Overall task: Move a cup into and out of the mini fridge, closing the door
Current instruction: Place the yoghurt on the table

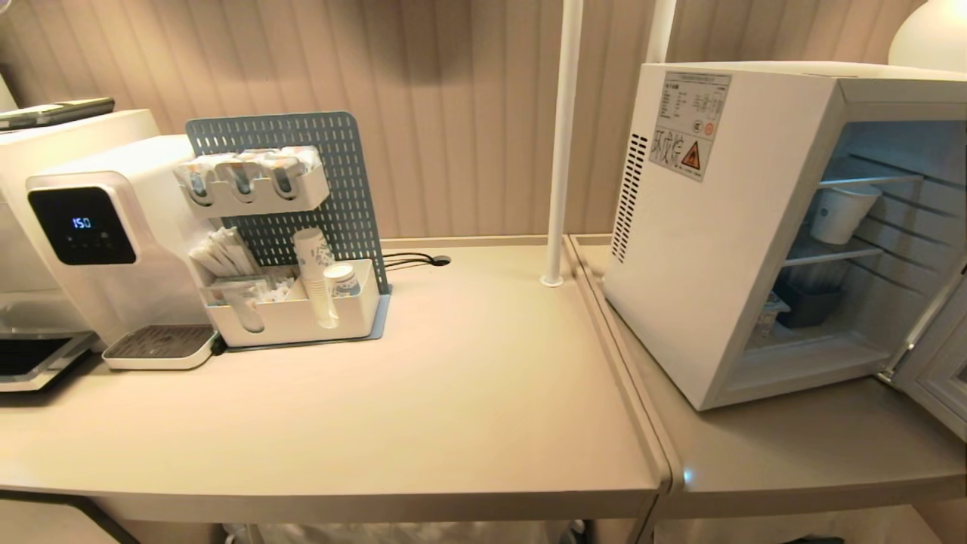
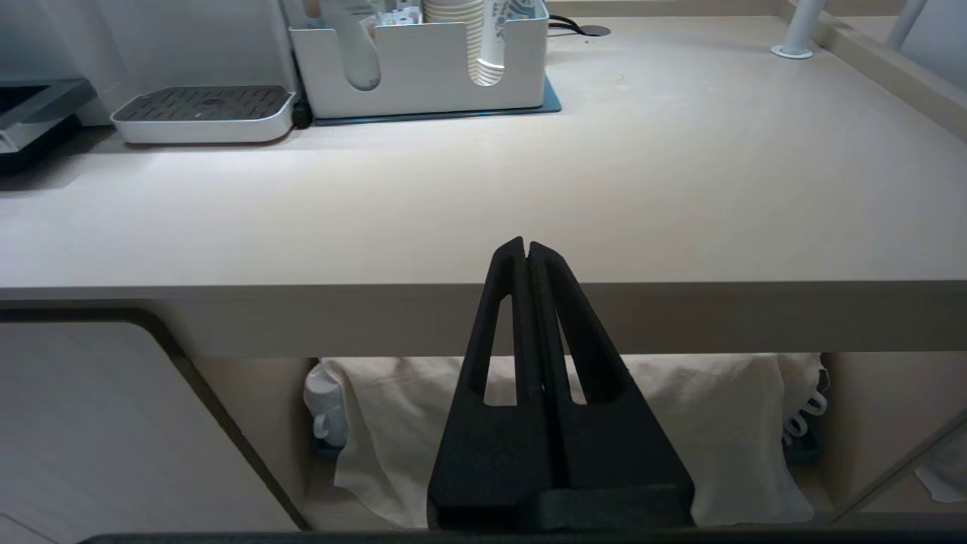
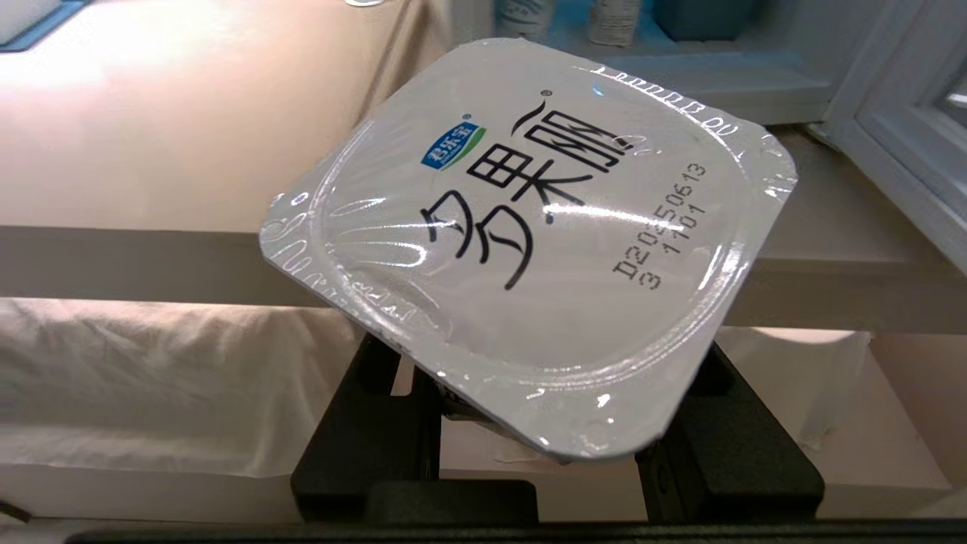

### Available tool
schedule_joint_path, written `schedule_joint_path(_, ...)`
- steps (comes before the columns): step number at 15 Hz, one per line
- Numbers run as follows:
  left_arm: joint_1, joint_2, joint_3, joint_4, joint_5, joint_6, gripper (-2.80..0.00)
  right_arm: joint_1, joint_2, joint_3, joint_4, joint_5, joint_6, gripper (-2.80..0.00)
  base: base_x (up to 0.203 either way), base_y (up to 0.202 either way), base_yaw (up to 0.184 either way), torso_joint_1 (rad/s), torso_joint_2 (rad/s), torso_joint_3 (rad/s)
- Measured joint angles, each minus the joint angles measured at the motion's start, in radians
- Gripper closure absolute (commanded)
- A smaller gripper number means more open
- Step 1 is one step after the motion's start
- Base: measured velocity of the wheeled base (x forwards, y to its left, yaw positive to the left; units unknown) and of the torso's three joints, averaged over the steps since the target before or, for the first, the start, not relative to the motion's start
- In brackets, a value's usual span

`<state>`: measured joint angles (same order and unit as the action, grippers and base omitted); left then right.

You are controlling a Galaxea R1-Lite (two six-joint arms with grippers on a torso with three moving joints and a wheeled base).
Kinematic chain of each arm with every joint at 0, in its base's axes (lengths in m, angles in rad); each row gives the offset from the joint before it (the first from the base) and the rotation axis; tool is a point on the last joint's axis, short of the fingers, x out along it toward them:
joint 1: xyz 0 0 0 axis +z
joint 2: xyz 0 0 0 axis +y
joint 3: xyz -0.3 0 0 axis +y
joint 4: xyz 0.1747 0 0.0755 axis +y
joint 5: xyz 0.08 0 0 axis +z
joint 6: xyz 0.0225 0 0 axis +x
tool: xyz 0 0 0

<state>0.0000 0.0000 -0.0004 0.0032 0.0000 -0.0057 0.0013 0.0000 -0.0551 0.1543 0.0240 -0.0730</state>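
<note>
Right gripper [image 3: 555, 423] was clamped on a sealed cup [image 3: 529, 242], lid facing up, just before the mini fridge [image 1: 718, 249], whose door [image 1: 937, 378] stood open, probably after unloading. Left gripper [image 2: 526, 253], jaws together, idled farther from the fridge.

A ribbed beige wall [image 1: 468, 113] runs behind two pale beige counters [image 1: 423, 408] set edge to edge. A white pole [image 1: 563, 143] rises from the left counter near the seam. On the left stand a white water dispenser [image 1: 98, 242] with a lit black display and a grey-blue pegboard organiser [image 1: 302, 227] holding paper cups and sachets. Pale cloth [image 2: 680, 423] hangs under the counter.
</note>
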Motion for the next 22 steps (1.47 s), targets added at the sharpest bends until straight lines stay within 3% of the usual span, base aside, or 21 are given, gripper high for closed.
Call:
schedule_joint_path(15, 0.0, 0.0, 0.0, 0.0, 0.0, 0.001, 0.0, 0.0, 0.0, 0.0, -0.001, -0.001, 0.001, 0.0, 0.0, 0.191, 0.002, 0.003, 0.0, 0.003)
schedule_joint_path(19, 0.0, 0.0, 0.0, 0.0, 0.0, 0.0, 0.0, 0.0, 0.0, -0.004, -0.012, 0.0, 0.018, 0.0, 0.0, 0.056, 0.002, 0.0, 0.0, 0.003)
schedule_joint_path(22, -0.001, 0.0, 0.0, 0.0, 0.0, 0.0, 0.0, 0.0, 0.038, -0.108, -0.024, 0.018, 0.049, 0.0, 0.0, 0.0, 0.0, 0.0, 0.0, 0.0)
